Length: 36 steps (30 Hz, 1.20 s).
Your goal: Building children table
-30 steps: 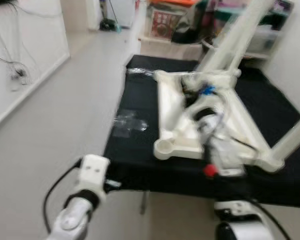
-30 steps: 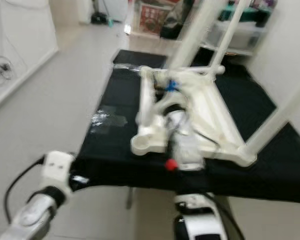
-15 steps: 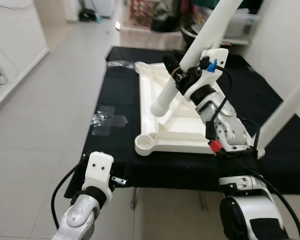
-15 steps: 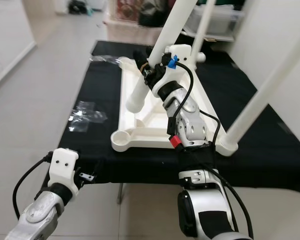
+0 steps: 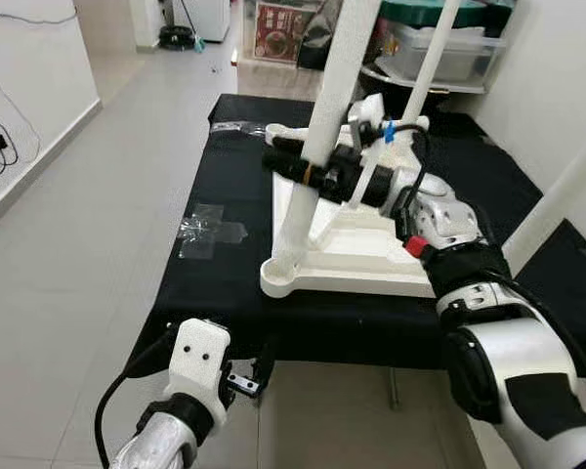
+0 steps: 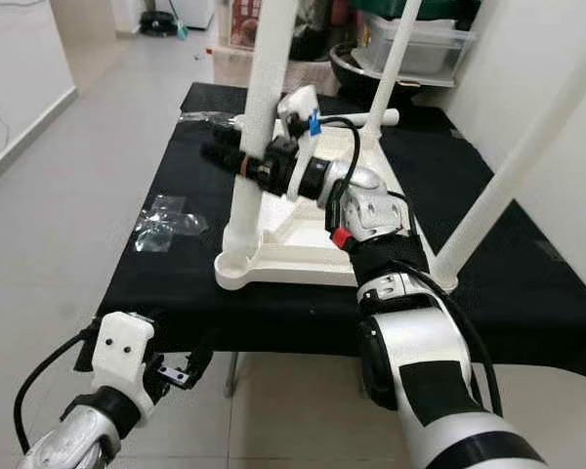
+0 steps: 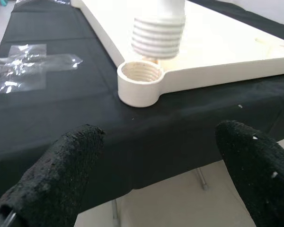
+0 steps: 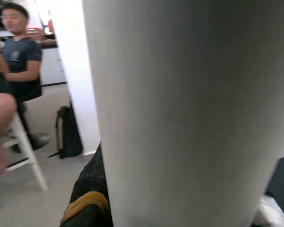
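The white children's table top (image 5: 371, 266) lies upside down on a black-covered work table (image 5: 220, 288). My right gripper (image 5: 295, 166) is shut on a white table leg (image 5: 301, 210), which stands almost upright. Its threaded end (image 7: 158, 35) hovers just above the empty corner socket (image 7: 141, 73) at the near left corner. Up close the leg (image 8: 180, 118) sits against one black finger (image 8: 87, 198). My left gripper (image 7: 161, 135) is open and empty, low in front of the table edge, facing the socket. Two other legs (image 5: 557, 195) (image 5: 432, 59) stand fixed in the right and far corners.
A cross of clear tape is stuck on the cloth left of the table top. Storage bins and boxes (image 5: 439, 54) stand behind the work table. A seated person (image 8: 16, 61) is off to the side. Pale floor (image 5: 88, 215) stretches out on the left.
The right gripper has swung the leg from a slant to nearly upright and brought its lower end over the near left socket. The camera has also shifted. The left arm stays low.
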{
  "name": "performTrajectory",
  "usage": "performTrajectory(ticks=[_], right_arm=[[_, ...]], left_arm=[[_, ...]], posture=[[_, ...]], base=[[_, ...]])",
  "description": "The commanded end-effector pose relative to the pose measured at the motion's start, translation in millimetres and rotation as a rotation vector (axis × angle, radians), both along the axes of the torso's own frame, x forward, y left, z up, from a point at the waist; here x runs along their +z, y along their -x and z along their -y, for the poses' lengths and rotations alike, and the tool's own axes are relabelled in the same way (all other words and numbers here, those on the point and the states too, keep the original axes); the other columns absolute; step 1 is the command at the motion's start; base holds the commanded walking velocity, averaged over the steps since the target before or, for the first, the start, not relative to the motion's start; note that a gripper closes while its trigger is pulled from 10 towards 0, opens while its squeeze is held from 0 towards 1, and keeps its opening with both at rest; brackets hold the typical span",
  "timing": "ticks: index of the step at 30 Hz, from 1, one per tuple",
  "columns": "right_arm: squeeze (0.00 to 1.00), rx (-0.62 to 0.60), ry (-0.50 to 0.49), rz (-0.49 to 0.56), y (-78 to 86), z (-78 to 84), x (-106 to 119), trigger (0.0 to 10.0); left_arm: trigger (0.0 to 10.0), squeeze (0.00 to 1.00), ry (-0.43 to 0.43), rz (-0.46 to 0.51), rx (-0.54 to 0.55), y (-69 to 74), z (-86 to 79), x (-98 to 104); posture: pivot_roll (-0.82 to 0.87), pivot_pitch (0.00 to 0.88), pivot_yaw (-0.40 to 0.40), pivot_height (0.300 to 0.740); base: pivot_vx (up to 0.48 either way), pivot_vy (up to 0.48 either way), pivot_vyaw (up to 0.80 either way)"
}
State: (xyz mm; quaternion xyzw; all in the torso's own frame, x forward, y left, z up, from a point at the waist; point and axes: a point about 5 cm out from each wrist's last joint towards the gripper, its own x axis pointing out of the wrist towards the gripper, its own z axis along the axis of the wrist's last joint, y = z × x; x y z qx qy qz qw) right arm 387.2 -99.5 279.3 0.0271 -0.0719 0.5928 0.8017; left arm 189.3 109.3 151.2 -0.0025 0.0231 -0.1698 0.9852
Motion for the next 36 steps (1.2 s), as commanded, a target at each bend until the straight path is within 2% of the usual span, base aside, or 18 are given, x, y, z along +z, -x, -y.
performTrajectory(ticks=[1,10,15,31,34,36], right_arm=[[0.0,0.011,0.017,0.052,-0.3,0.6,11,10.0],[0.0,0.061,0.037,0.072,-0.4,-1.8,11,10.0],[0.0,0.12,0.044,0.091,1.7,-14.5,10,10.0],[0.0,0.104,0.082,0.114,1.6,-31.6,-2,10.0],[0.0,0.136,0.1,0.115,3.3,-32.7,-5,10.0],[0.0,0.21,0.084,0.091,6.7,-31.2,-8,10.0]], left_arm=[[10.0,0.0,-0.005,-0.022,-0.02,4.9,2.9,-2],[10.0,0.0,-0.004,-0.033,-0.022,9.0,4.5,1],[10.0,0.0,0.004,-0.048,-0.027,20.3,9.2,4],[10.0,0.0,-0.005,-0.05,-0.034,26.6,13.3,9],[10.0,0.0,-0.007,-0.05,-0.032,27.4,14.1,10],[10.0,0.0,-0.008,-0.049,-0.031,27.4,14.7,11]], posture=[[0.17,0.179,-0.126,0.74],[0.16,0.185,-0.128,0.74],[0.16,0.208,-0.153,0.74],[0.16,0.234,-0.161,0.74],[0.16,0.242,-0.165,0.74],[0.16,0.249,-0.169,0.74]], base=[[0.0,0.0,0.0],[0.0,0.0,0.0],[0.0,0.0,0.0],[0.0,0.0,0.0],[0.0,0.0,0.0],[0.0,0.0,0.0]])
